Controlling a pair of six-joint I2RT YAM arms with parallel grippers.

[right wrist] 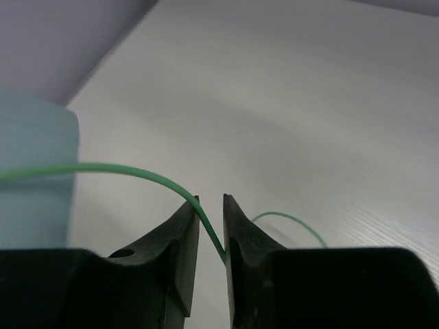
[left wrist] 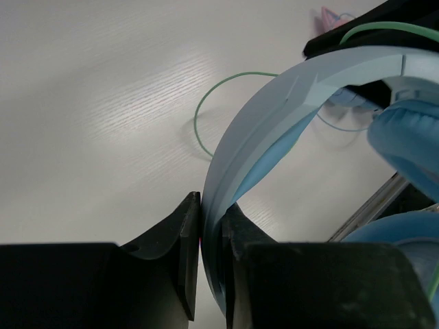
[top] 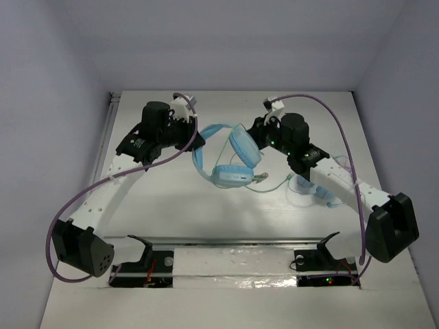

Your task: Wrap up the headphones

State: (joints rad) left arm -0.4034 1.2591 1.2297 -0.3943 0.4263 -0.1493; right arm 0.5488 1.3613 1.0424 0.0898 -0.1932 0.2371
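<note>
At the sky-blue padded headphones (top: pixel 232 175), our left gripper (left wrist: pixel 211 205) clamps their headband (left wrist: pixel 274 103); right gripper (right wrist: pixel 210 202), released, straddles the green cable (right wrist: pixel 123 168).

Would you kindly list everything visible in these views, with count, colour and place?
headphones: one, light sky blue, mid-table between the two claws
cable: one, thin pale green, trailing from the headphones over the table to the right
smaller blue item: one, blue, on the table under the right arm; too hidden to identify
pink item: one, pink, top edge of the left wrist view; mostly cut off
table: one, white
arms: two, white and black with purple leads, reaching in from the near corners
left claw: one, black, clamped on the headband
right claw: one, black, slightly parted with the cable running between its fingers
</note>
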